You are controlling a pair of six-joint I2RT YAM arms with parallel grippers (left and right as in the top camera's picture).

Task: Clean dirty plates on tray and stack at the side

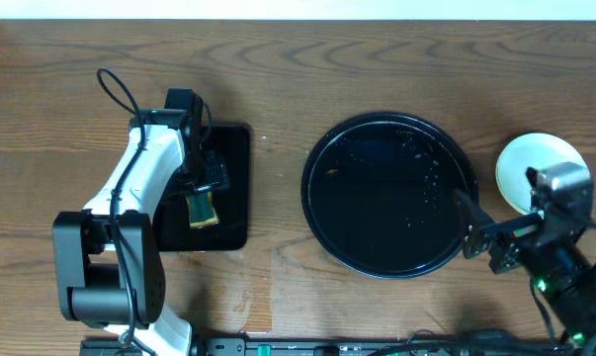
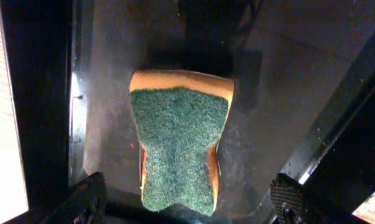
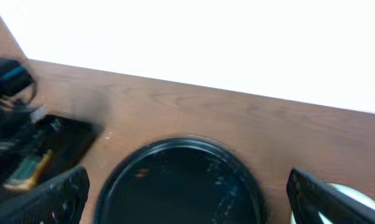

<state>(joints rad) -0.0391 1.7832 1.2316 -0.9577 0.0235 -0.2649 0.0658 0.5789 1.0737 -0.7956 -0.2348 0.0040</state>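
1 pale plate (image 1: 530, 163) lies near right table edge, just beside bare round tray (image 1: 377, 198). Likely stiff, light, slick: pinch at rim. Your left gripper (image 2: 190, 196) gapes over sponge (image 2: 178, 143); right gripper (image 3: 190, 194) gapes by tray rim.

Two black trays stand on the one table (image 1: 278, 89): one round tray (image 1: 388, 195) at 3 o'clock from the table's middle, and one rectangular tray (image 1: 228, 188) at 9 o'clock. One sponge (image 2: 178, 149), green on top of yellow, lies in the rectangular one. One pale yellow plate (image 1: 523, 163) shows at 3 o'clock beyond the round tray; whether more lie under it cannot be told. One orange speck (image 1: 332, 170) sits at the round tray's 10 o'clock. There are two arms, the left arm (image 1: 139, 178) at 8 o'clock and the right arm (image 1: 564, 267) at 4 o'clock. Each carries one gripper, the left gripper (image 2: 188, 202) and the right gripper (image 3: 187, 196), with two fingers apiece, four in all.
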